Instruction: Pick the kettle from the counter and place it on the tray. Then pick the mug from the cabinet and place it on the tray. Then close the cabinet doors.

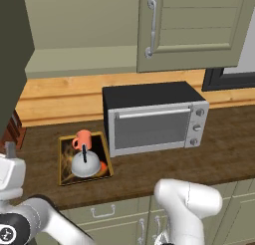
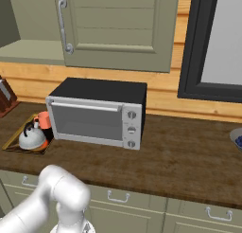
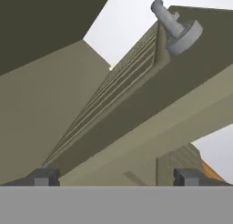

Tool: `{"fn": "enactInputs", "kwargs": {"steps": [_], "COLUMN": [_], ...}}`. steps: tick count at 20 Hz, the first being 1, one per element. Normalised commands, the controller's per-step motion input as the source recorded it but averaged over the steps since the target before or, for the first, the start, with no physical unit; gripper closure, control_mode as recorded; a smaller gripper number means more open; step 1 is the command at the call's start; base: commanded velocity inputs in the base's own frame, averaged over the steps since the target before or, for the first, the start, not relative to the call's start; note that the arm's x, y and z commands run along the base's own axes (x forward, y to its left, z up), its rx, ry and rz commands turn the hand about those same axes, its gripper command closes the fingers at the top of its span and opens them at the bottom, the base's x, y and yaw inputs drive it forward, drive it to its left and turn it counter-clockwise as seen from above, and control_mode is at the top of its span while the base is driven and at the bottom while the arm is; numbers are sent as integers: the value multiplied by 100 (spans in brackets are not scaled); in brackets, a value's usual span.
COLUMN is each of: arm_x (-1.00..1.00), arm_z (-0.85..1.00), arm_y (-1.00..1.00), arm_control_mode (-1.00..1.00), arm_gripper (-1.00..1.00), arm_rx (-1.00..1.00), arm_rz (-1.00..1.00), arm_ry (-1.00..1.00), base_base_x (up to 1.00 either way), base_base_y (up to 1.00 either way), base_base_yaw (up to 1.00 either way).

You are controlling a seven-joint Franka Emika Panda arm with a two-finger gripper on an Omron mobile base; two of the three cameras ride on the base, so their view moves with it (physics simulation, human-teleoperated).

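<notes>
On the tray [image 1: 64, 177] [image 2: 14, 137], at the left of the counter [image 1: 219, 149] [image 2: 189, 156], stands the silvery kettle [image 1: 85, 165] [image 2: 31, 139]. The salmon mug [image 1: 82, 138] [image 2: 43, 119] is right behind it on the same tray. The cabinet [image 1: 79, 60] [image 2: 28, 52] shows its pale shelf. Its left door [image 1: 12, 55] is swung out, while the right door [image 1: 199, 30] [image 2: 123, 28] is shut. My gripper [image 3: 117, 177] is open and holds nothing. It points up from below at a panelled door [image 3: 113, 104] and the foot of that door's silver handle [image 3: 179, 27].
A black and silver microwave [image 1: 154, 117] [image 2: 97, 113] stands just right of the tray. Drawer fronts [image 1: 104, 211] [image 2: 118, 199] run under the counter. A knife block [image 2: 4, 97] is at the far left, a pale grey bowl holding blue things [image 2: 237, 138] at the far right, and a dark window frame [image 2: 194, 47] behind.
</notes>
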Motion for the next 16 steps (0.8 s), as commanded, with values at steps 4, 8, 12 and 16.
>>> {"fn": "enactInputs", "kwargs": {"steps": [4,8,12,16], "arm_x": [32,27,8,-3], "arm_z": [-17,-3,13,44], "arm_y": [57,54,31,-13], "arm_control_mode": [-100,-100,-100,-100], "arm_gripper": [-100,-100,-100,-100], "arm_rx": [0,0,0,10], "arm_rz": [0,0,-1,-12], "arm_ry": [0,0,0,1], "base_base_x": [0,0,0,0], "base_base_y": [0,0,0,0], "base_base_yaw": [0,0,0,0]}}
